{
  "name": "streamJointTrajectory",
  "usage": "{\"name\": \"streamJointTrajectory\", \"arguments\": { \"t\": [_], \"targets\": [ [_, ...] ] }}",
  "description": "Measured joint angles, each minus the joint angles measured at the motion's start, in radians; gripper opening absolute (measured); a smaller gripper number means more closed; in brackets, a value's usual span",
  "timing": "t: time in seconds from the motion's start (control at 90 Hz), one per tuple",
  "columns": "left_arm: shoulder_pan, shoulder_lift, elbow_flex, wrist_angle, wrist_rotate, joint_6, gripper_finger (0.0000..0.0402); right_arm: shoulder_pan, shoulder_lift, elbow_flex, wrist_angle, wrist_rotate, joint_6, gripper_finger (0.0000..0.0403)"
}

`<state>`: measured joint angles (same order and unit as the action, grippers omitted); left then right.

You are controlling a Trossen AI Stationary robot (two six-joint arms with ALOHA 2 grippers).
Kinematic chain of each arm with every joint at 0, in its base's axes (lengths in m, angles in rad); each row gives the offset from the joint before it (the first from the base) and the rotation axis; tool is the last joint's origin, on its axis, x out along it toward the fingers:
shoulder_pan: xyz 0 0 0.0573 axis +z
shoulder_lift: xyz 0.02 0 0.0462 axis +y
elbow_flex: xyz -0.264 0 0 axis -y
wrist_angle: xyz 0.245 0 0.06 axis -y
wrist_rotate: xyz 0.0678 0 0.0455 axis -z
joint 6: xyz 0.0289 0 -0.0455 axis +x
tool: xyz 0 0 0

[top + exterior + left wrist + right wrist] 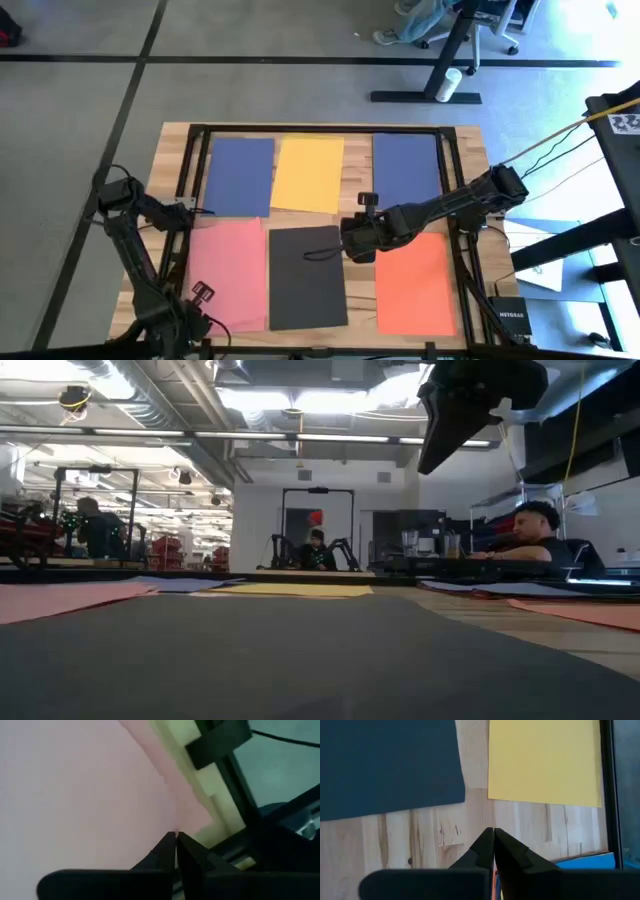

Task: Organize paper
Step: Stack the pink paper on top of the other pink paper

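Observation:
Sheets of paper lie flat in six places on the wooden table. At the far side are a blue sheet (240, 175), a yellow one (308, 172) and a second blue one (407, 168). At the near side are a pink sheet (228, 272) with another pink one under it, a dark grey one (306, 277) and an orange one (415, 283). My right gripper (345, 243) is shut and raised, over the bare wood by the dark grey sheet's far right corner (455, 795). My left gripper (200, 293) is shut and low over the pink sheet (75, 795), near that sheet's edge. My left gripper has its shut fingertips (170, 842) at the pink sheet close to its edge (192, 822), coming down at a slant. I cannot tell whether they touch the paper. The sheet lies flat on the table.
A black frame (190, 170) runs around the table top, and its rail (220, 740) passes close to my left gripper. A small box (510, 315) sits at the near right corner. People sit at desks (530, 535) beyond the far edge.

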<state>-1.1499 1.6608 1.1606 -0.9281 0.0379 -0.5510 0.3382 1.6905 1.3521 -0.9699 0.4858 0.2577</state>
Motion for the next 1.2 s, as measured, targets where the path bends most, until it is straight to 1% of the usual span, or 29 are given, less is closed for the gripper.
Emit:
{"name": "streamJointTrajectory", "arguments": {
  "t": [0.144,0.289,0.522,0.722,0.989,1.2],
  "targets": [
    [0.020,0.009,0.013,-0.001,-0.013,0.028,0.0000,0.001,0.000,0.000,0.000,0.000,0.001,0.0000],
    [0.017,0.037,0.031,-0.003,-0.013,0.047,0.0000,0.000,0.000,0.000,0.000,0.000,0.000,0.0000],
    [-0.027,0.075,0.033,-0.010,0.029,0.034,0.0000,0.000,0.000,0.000,0.000,-0.007,0.000,0.0000],
    [-0.057,0.075,0.034,-0.043,0.034,-0.015,0.0000,0.000,0.000,0.000,0.000,-0.007,-0.001,0.0000],
    [-0.075,0.081,0.034,-0.040,0.065,0.016,0.0000,0.000,0.000,0.000,0.000,-0.007,-0.001,0.0000],
    [-0.086,0.082,0.034,-0.044,0.076,0.006,0.0000,0.000,0.000,0.000,0.000,-0.007,-0.001,0.0000]
  ]
}}
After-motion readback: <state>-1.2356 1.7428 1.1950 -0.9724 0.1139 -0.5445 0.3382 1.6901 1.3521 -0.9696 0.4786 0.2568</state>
